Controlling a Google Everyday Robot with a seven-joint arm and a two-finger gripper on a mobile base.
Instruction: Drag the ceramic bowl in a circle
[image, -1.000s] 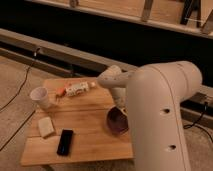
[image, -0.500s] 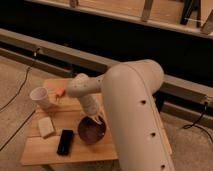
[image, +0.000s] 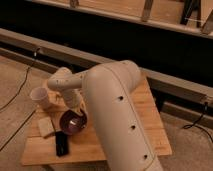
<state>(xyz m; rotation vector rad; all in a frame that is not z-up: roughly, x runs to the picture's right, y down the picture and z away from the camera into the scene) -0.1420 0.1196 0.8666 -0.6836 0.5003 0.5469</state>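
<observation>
The ceramic bowl (image: 71, 125) is dark purple-maroon, round and shallow. It sits on the left part of the wooden table (image: 115, 142), between the white cup and the black phone. My gripper (image: 76, 114) hangs down from the white wrist (image: 63, 81) and reaches into the bowl at its far rim. The large white arm (image: 117, 110) crosses the middle of the view and hides the table behind it.
A white cup (image: 40, 97) stands at the table's far left, just beyond the bowl. A beige sponge-like block (image: 45, 127) lies left of the bowl. A black phone (image: 61, 143) lies in front of it. Cables run over the floor on both sides.
The bowl and my gripper have moved left across the table, from the right middle to beside the phone and the beige block. The view has not shifted.
</observation>
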